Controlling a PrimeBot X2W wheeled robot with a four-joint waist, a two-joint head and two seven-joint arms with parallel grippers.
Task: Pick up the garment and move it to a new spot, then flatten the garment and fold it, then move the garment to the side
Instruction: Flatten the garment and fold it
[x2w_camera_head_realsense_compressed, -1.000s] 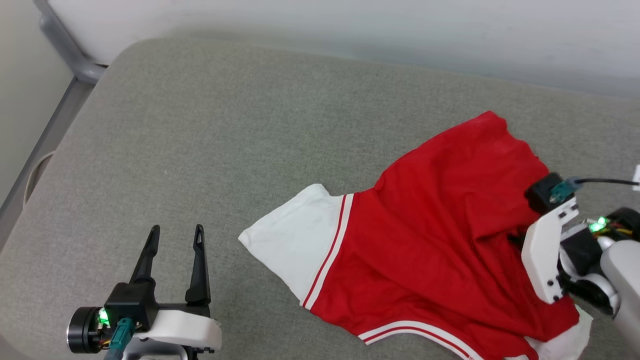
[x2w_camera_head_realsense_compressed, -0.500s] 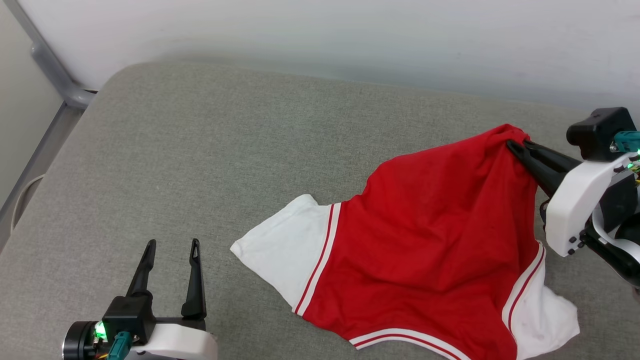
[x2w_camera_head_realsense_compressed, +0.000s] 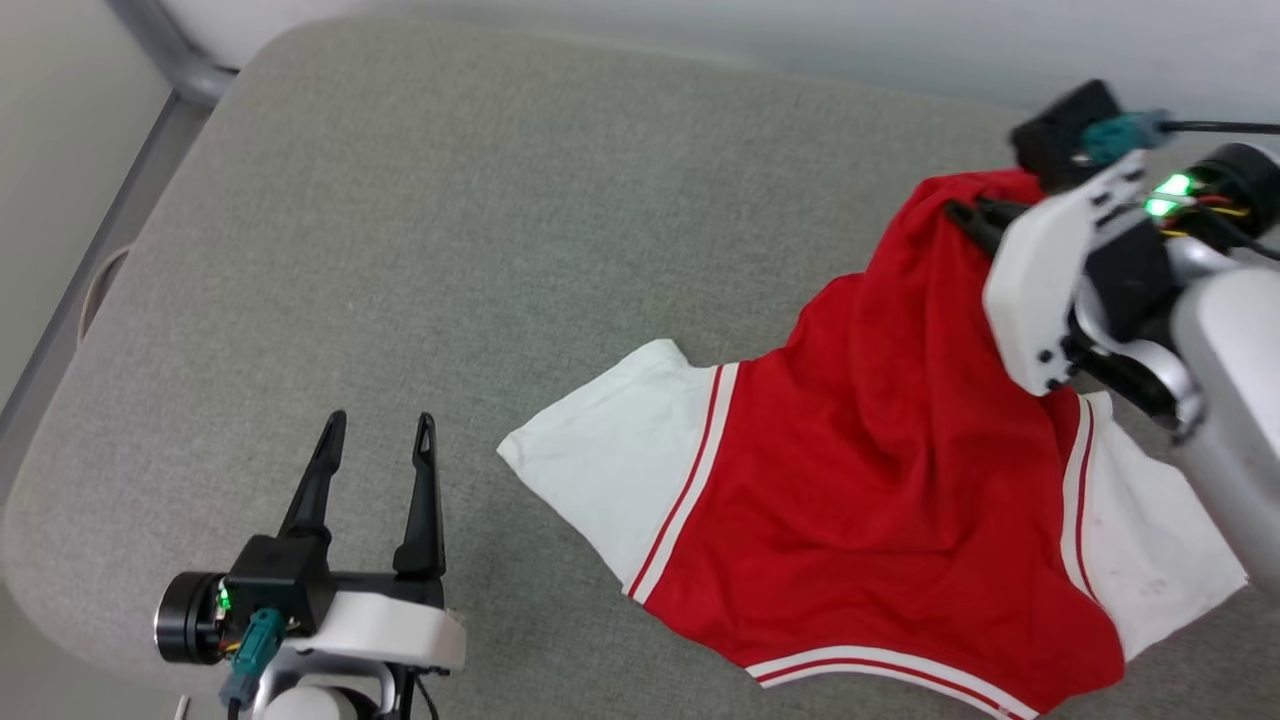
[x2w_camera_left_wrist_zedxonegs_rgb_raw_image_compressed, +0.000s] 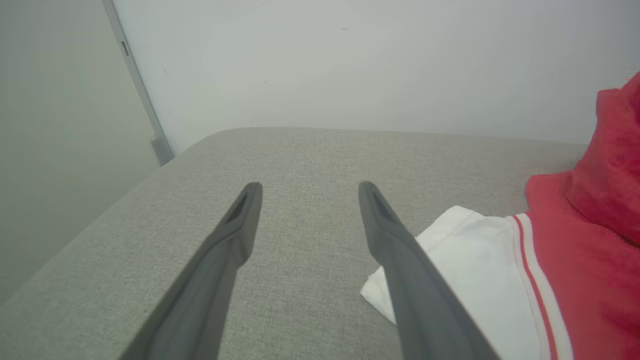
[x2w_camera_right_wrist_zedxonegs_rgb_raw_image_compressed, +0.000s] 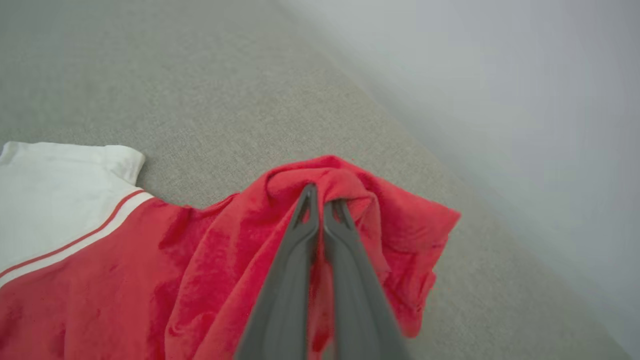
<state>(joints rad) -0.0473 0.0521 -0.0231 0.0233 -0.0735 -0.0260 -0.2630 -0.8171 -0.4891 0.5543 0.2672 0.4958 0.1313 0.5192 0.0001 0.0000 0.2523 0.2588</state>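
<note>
Head view: the garment (x2w_camera_head_realsense_compressed: 880, 480) lies on the grey padded surface (x2w_camera_head_realsense_compressed: 450, 250), toward the robot's right. Its red body is spread and creased. One white sleeve (x2w_camera_head_realsense_compressed: 610, 470) points toward the left gripper (x2w_camera_head_realsense_compressed: 381, 420), and another white sleeve (x2w_camera_head_realsense_compressed: 1150, 530) lies by the right forearm. A red-and-white striped band runs along its near edge. The far end of the red cloth is drawn up into a peak, where the right gripper (x2w_camera_head_realsense_compressed: 960, 213) has its dark fingers pressed together on a bunch of fabric. The left gripper hovers at the lower left, fingers parted with nothing between them, near the sleeve but apart from it.

Left wrist view: the left gripper (x2w_camera_left_wrist_zedxonegs_rgb_raw_image_compressed: 310, 187) has its two fingers spread wide over bare grey fabric, holding nothing. The white sleeve's corner shows just beside the right-hand finger (x2w_camera_left_wrist_zedxonegs_rgb_raw_image_compressed: 400, 250), with red cloth rising behind it. A pale wall (x2w_camera_left_wrist_zedxonegs_rgb_raw_image_compressed: 350, 65) stands beyond the surface's rounded edge.

Right wrist view: the right gripper (x2w_camera_right_wrist_zedxonegs_rgb_raw_image_compressed: 320, 197) has its fingers closed tight, tips buried in a raised fold of red cloth. The rest of the garment drapes down to the left, and a white sleeve lies flat at the left edge.
</note>
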